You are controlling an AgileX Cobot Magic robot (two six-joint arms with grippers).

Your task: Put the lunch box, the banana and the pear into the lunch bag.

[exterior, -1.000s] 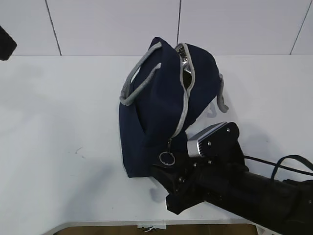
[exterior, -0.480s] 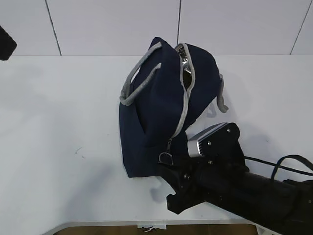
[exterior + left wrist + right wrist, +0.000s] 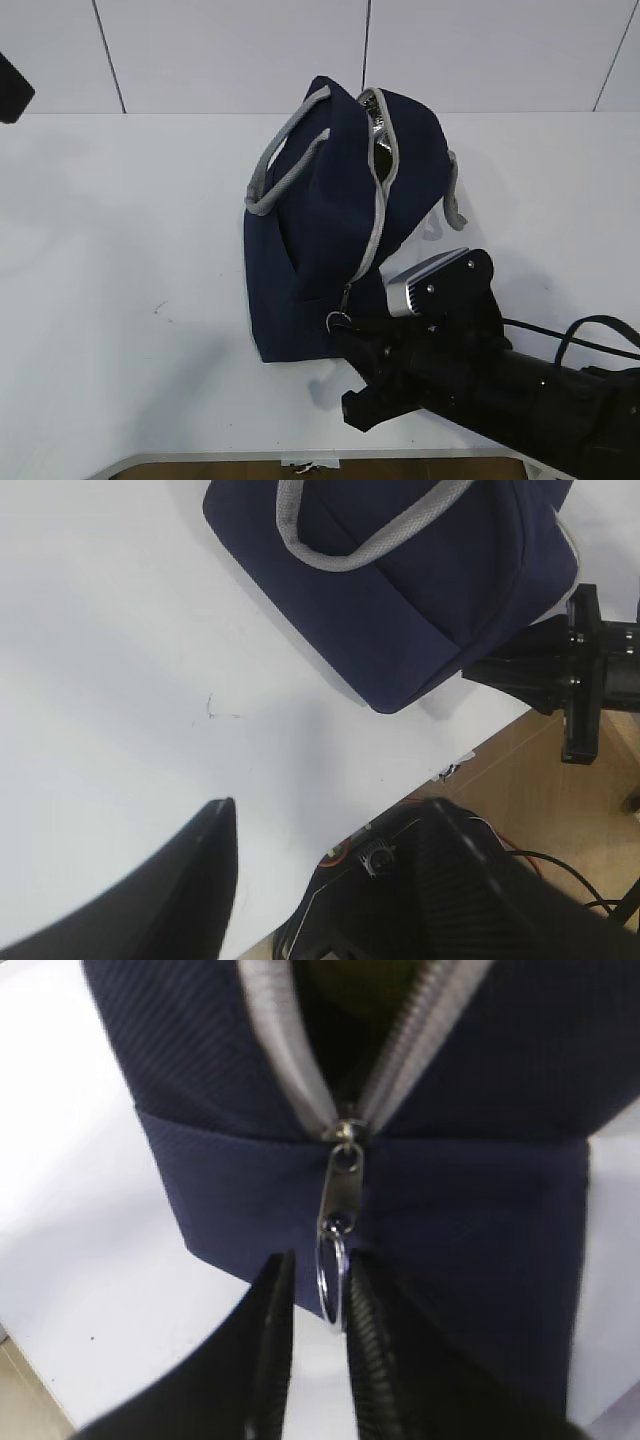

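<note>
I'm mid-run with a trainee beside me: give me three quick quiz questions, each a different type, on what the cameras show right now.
1. True or false: the navy-blue fabric lunch bag has its grey zipper fully closed.
2. Multiple choice: the metal ring pull sits (A) between the right gripper fingers, (B) flat on the white table, (C) looped over a grey webbing handle.
3. Short answer: what is the left gripper holding?

Key: 1. False; the zipper gapes open above the slider. 2. A; the right wrist view shows the ring in the narrow gap between the fingers. 3. Nothing; it hangs open, apart from the bag.
</note>
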